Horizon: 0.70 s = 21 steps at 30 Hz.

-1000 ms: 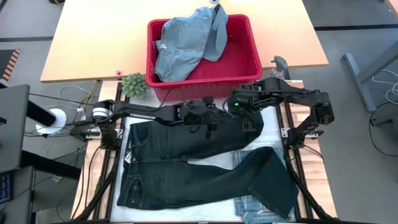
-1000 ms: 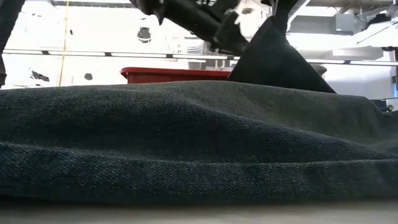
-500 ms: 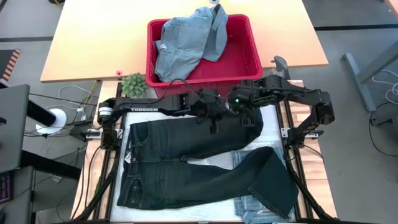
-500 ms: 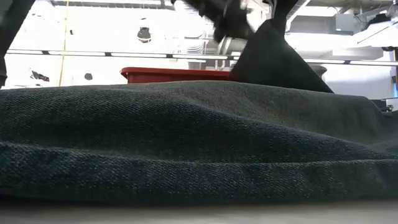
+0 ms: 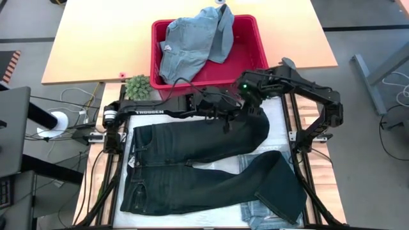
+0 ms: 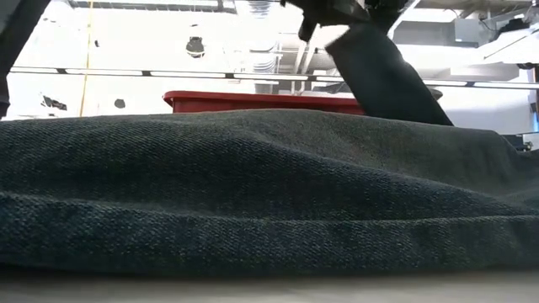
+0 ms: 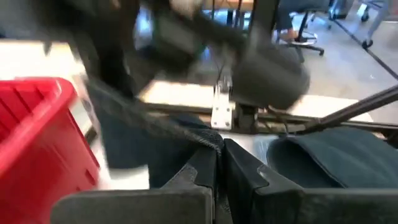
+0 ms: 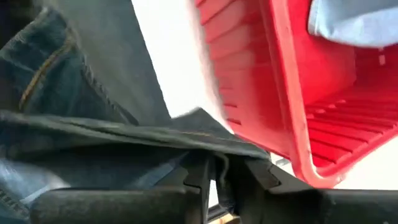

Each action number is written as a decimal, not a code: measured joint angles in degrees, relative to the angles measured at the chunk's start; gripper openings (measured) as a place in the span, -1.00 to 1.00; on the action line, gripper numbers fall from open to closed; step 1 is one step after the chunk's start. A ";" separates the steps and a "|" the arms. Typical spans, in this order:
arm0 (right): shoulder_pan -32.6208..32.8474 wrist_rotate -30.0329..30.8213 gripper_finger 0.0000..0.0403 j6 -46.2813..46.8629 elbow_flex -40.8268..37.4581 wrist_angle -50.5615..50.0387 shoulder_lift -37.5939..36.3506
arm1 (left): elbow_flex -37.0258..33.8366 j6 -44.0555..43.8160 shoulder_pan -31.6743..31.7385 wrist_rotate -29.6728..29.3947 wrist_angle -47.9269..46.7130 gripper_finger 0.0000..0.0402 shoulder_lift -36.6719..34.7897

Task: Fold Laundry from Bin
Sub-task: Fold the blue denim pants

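Handling the long dark navy denim trousers (image 5: 204,163) is the step in hand: they lie spread over the white work surface (image 5: 281,128) in front of the rectangular bright red plastic bin (image 5: 255,61), one leg running out toward the right and lifted at its far end. The left gripper (image 5: 225,117) sits at that raised leg just before the bin, its fingers (image 7: 239,171) pressed together on a fold of the dark cloth. The right gripper (image 5: 252,102) is close beside it at the same stretch of leg; in its wrist view the cloth edge lies across its fingers (image 8: 249,171), which stand slightly apart, and whether they truly hold it cannot be told. A light blue denim-like garment (image 5: 192,41) remains in the bin, so the task appears early. Judgement: the next move calls for carrying the pinched leg across the other to fold it, keeping the hem flat and clear of the bin's rim.
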 joint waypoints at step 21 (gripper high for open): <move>-9.23 -16.21 -0.04 8.80 -0.08 0.04 -15.74 | 0.05 -18.83 1.70 5.37 19.63 -1.00 8.74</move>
